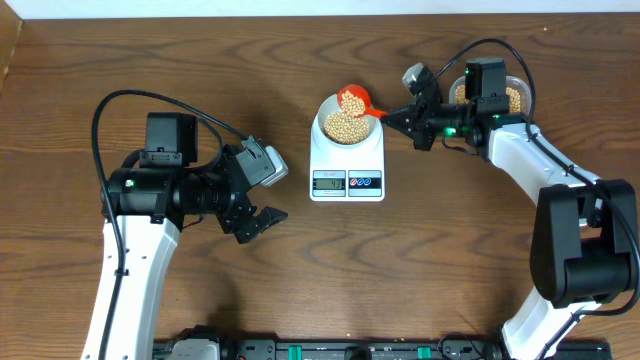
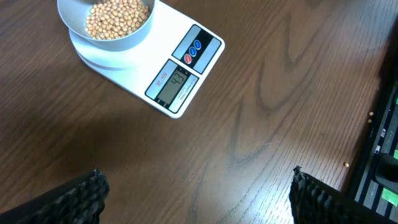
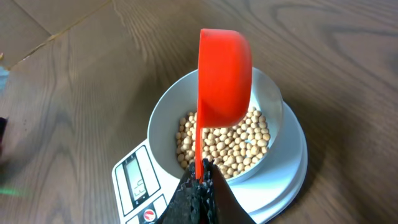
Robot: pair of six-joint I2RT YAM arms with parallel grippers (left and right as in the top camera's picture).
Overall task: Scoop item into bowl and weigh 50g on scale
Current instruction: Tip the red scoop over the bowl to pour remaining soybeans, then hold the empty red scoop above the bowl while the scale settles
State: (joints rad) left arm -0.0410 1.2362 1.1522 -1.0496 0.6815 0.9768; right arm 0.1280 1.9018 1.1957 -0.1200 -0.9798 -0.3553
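Many beans (image 1: pixel 351 99) may be pouring into the bowl (image 3: pixel 169 115) together, right fingers (image 3: pixel 200 177) pinching the tilted scoop (image 3: pixel 224 74); left fingers (image 1: pixel 264 222) are gaping, empty.

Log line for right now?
right pincer: shut on scoop | scoop: over bowl | beans: in bowl | bowl: on scale | left pincer: open, empty

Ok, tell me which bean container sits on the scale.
The pale bowl; the red scoop is held over it, and the clear tub stands on the table.
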